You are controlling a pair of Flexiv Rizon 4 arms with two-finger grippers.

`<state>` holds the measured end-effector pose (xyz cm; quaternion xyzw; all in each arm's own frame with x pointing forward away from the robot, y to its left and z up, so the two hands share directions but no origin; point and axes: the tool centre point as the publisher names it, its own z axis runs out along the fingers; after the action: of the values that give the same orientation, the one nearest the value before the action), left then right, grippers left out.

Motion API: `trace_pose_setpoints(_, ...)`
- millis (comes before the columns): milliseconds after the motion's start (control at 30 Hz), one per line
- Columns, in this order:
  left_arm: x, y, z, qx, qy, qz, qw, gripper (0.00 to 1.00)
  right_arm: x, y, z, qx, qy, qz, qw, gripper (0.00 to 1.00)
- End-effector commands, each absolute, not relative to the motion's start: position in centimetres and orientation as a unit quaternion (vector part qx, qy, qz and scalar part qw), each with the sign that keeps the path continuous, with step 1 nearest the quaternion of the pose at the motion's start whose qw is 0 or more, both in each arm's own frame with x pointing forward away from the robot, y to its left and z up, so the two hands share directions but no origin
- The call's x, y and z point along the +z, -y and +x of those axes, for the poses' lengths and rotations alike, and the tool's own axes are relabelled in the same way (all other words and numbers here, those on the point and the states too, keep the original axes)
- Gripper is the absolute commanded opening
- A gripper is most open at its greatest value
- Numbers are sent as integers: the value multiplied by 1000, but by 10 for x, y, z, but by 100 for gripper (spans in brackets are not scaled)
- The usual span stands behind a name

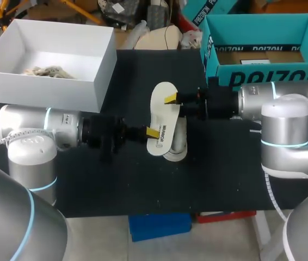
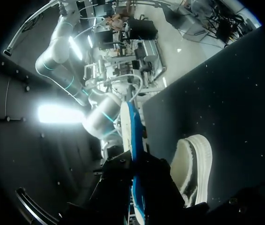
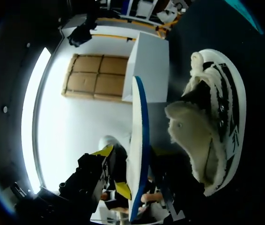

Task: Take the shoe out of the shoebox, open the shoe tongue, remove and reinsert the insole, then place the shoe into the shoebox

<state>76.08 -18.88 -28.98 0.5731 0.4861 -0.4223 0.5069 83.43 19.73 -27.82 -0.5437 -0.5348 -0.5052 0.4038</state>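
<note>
Over the table's middle: left gripper (image 1: 151, 132) pinches one end of the white insole (image 1: 162, 117), right gripper is closing on the other end | shoe (image 1: 176, 148) sits underneath on the black table (image 1: 225, 174), half hidden by it | white box (image 1: 61, 93) and teal box (image 1: 273, 76) stand behind | only the wrist views show the insole's blue edge and the shoe's fleecy lining

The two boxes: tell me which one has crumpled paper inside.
The white box, at the head view's left: crumpled paper lies on its floor. The teal box at the right shows none.
</note>
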Motion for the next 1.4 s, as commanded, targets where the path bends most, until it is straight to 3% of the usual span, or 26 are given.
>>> trace_pose_setpoints(33,-290,189,759,-419,-487,573,509,0,-283,-202,843,-497,545,-529,419,39)
trace_pose_setpoints(267,-290,189,759,-419,-487,573,509,0,-282,-202,843,-491,549,-523,428,33)
trace_pose_setpoints(300,-290,189,759,-419,-487,573,509,0,-282,-202,843,-489,550,-524,429,25)
trace_pose_setpoints(333,-290,189,759,-419,-487,573,509,0,-283,-202,843,-479,556,-521,436,8)
trace_pose_setpoints(367,-290,189,759,-419,-487,573,509,0,-283,-205,843,-468,563,-518,443,0)
trace_pose_setpoints(800,-290,189,759,-415,-494,572,507,0,-285,-205,842,-459,566,-518,449,0)
trace_pose_setpoints(833,-290,188,759,-410,-504,569,504,20,-285,-205,842,-459,566,-518,449,0)
trace_pose_setpoints(867,-290,186,758,-406,-506,571,503,100,-285,-205,842,-459,566,-518,449,0)
trace_pose_setpoints(1133,-290,149,752,-341,-558,576,490,100,-285,-205,842,-459,566,-518,449,0)
trace_pose_setpoints(1400,-268,126,760,-226,-632,608,423,100,-285,-205,842,-459,566,-518,449,0)
